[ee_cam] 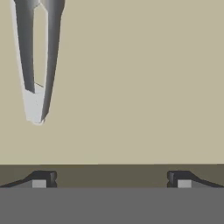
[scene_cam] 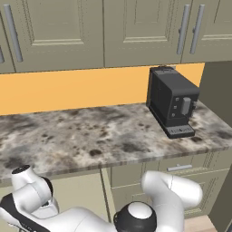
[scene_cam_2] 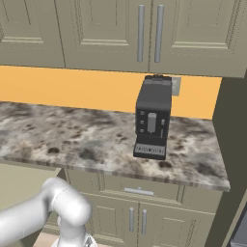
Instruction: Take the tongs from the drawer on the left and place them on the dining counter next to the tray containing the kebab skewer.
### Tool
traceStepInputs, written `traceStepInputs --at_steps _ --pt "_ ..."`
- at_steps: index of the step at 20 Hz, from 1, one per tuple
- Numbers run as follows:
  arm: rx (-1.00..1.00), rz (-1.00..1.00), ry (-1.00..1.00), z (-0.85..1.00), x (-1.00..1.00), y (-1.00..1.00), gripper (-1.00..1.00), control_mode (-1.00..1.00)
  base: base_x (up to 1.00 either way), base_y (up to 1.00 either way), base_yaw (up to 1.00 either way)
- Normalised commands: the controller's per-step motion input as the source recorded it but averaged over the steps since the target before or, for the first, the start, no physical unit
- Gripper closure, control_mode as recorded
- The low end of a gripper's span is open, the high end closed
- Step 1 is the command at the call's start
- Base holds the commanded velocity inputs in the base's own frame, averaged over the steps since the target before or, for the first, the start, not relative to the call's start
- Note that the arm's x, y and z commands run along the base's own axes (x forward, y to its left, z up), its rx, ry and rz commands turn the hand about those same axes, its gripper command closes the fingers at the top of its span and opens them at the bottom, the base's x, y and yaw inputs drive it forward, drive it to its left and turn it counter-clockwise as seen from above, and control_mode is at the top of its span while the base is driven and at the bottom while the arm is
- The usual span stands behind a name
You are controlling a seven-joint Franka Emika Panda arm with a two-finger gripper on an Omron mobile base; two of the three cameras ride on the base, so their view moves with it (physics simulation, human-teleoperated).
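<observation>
Tongs (ee_cam: 37, 65), cut off at top, seemingly lie flat beyond wide-open jaws.

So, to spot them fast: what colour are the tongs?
Pale silver-grey metal, the tongs show best in the hand view against the beige drawer floor.

In the hand view, the tongs (ee_cam: 37, 65) are cut off by the top edge, so only their joined end and part of both arms show, lying on a plain beige surface whose identity cannot be told. In the left base view the arm's white links (scene_cam: 90, 213) run off the bottom edge, hiding the cabinet fronts behind them, and the wall cabinets (scene_cam: 68, 27) are cropped at the top.
</observation>
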Motion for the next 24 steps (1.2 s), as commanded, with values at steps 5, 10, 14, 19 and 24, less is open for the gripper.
traceStepInputs --at_steps 5,10,14,19,24 --pt "0.00 -0.05 0.00 -0.04 0.04 0.14 -1.00 -1.00 0.00 0.00 0.00" --pt "0.00 -0.04 0.00 -0.15 0.12 0.10 -1.00 -1.00 0.00 0.00 0.00" --pt "0.00 -0.01 -0.03 -0.26 0.15 0.05 -1.00 -1.00 0.00 0.00 0.00" --pt "0.00 -0.01 -0.06 -0.19 0.09 0.16 -1.00 -1.00 0.00 0.00 0.00" --pt "0.00 -0.02 -0.02 -0.12 0.08 0.18 -1.00 -1.00 0.00 0.00 0.00"
